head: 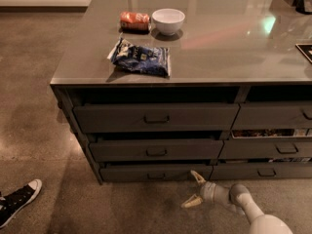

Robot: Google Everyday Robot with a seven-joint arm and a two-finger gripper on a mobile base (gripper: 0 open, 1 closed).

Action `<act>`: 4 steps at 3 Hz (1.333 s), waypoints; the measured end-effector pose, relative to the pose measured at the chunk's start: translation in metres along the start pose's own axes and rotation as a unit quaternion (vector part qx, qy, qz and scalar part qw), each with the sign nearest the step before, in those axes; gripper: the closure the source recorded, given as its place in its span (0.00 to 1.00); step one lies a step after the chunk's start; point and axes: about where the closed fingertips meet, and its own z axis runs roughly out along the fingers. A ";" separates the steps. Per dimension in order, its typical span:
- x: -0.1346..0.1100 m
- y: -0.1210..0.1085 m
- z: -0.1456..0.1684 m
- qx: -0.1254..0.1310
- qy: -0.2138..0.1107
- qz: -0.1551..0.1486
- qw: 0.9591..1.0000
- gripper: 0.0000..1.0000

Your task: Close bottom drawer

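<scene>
One black-and-white shoe sits on the floor, off the counter's lower left corner, well apart from it. On to the counter itself: a blue bag lies near its front left edge, and behind that, toward the counter's back, a red packet sits just beside a white bowl, bowl to the right. Down the counter's front we've got the wide stack of three: the top drawer, the middle drawer, and lowest of all, right above the floor, the bottom drawer. It's standing a little way out from the counter, a dark gap showing above its front, its small handle at the centre. Now the action: the gripper is low at the counter's foot, just in front of the bottom drawer's right end, fingers spread wide and holding nothing. The upper finger reaches up to the drawer's front; contact or not, I can't tell. The lower one points out toward the floor. The pale arm trails off from it toward the lower right. Further right under the counter is another stack, its middle drawer partly out with contents showing. At the counter's far right edge lies a dark flat item.
</scene>
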 end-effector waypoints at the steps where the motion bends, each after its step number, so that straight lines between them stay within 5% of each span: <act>1: 0.009 0.000 -0.013 0.012 0.001 0.010 1.000 0.00; 4: 0.022 0.005 -0.077 0.044 0.025 0.016 0.999 0.00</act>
